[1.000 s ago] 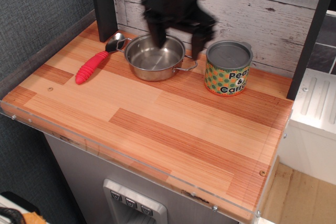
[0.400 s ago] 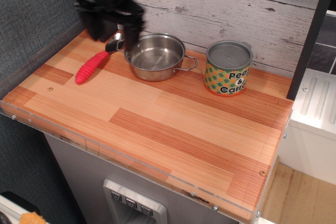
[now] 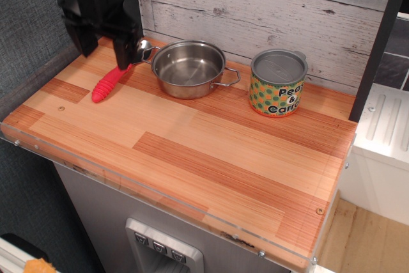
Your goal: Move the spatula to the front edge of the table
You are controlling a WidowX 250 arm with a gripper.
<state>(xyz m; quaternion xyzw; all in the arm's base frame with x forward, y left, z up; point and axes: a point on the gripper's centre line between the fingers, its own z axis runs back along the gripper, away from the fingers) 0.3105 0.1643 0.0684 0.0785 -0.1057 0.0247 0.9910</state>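
Note:
The spatula [image 3: 107, 85] lies on the wooden table [image 3: 211, 158] at the back left, its red ribbed handle pointing to the front left. Its metal head lies against the pot's left loop handle and is partly hidden by my gripper. My black gripper [image 3: 102, 57] hangs open just above the upper end of the red handle, one finger on each side of it. Nothing is between the fingers [image 3: 123, 55].
A steel pot [image 3: 188, 68] with two loop handles stands right of the spatula's head. A green dotted can [image 3: 277, 84] stands at the back right. A clear acrylic rim [image 3: 160, 199] runs along the front edge. A white slatted surface [image 3: 390, 119] lies to the right.
My gripper has swung left from above the pot and can, past the pot's left side, and has come down over the upper end of the spatula's handle. The spatula, pot and can have not moved.

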